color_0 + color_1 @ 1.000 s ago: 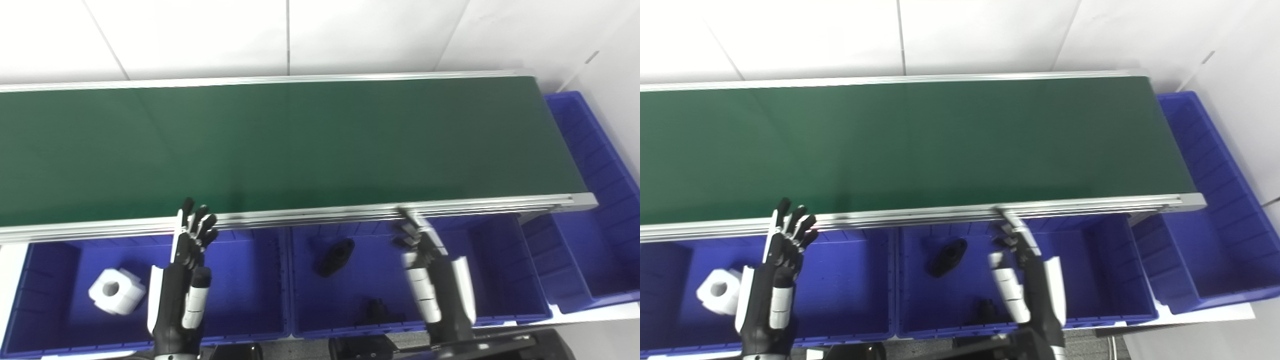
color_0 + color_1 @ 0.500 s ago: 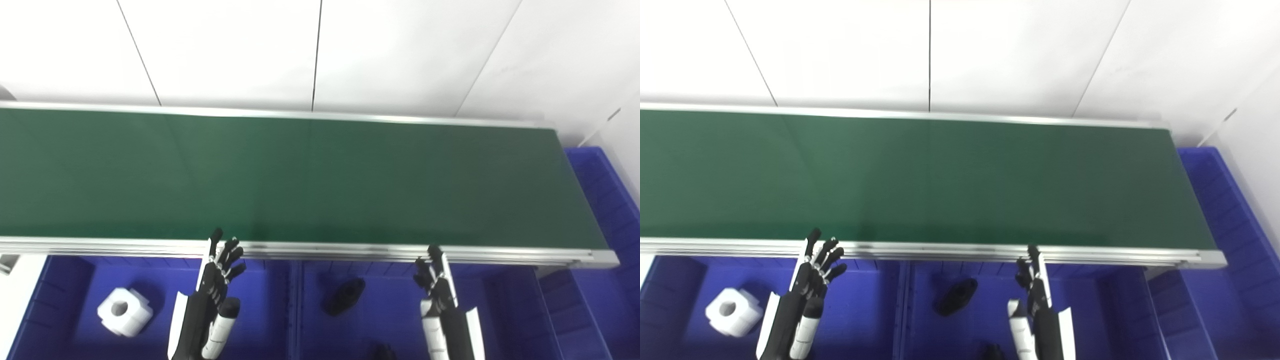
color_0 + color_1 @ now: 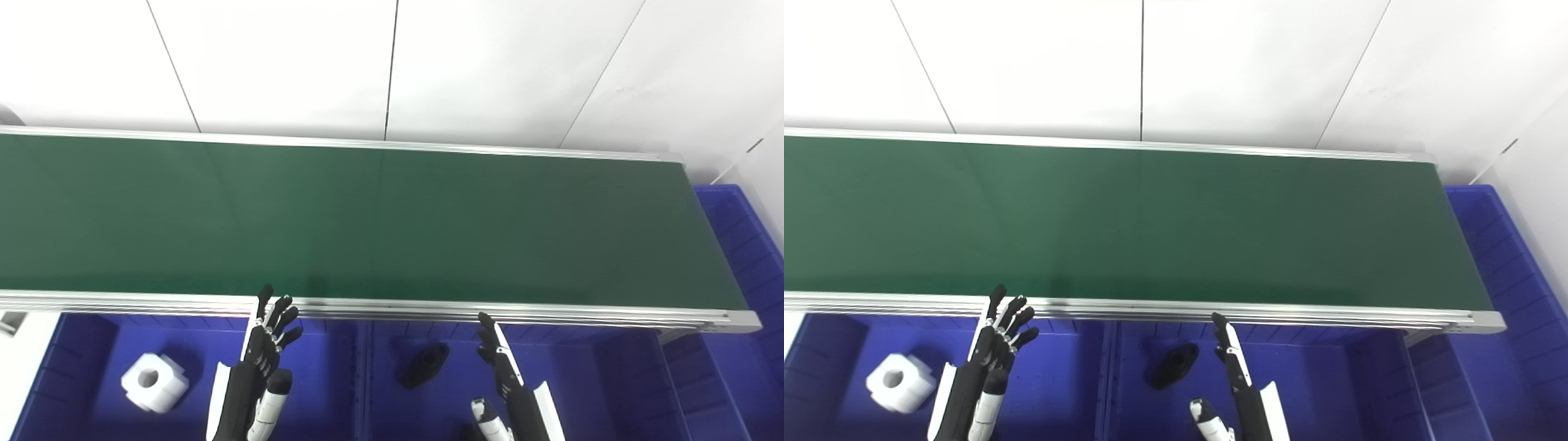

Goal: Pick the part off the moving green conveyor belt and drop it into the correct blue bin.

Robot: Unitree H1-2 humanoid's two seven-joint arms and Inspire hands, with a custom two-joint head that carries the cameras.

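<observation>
Left eye view, read from nine o'clock across to three: a white part with a round hole lies in the left blue bin, and just right of it the left hand hovers over that bin, fingers spread apart and holding nothing, tips pointing to twelve o'clock at the belt's near rail. Past the divider, a black part rests in the middle blue bin, its long axis running from seven to one o'clock. At its four o'clock the right hand stands edge-on, fingers straight and thumb apart, empty too. A third blue bin sits at three o'clock off the belt's end. The green conveyor belt carries no part anywhere in view, so neither hand is yet nearer; both wait at six o'clock of the belt, and whichever side a part arrives on will likely decide.
</observation>
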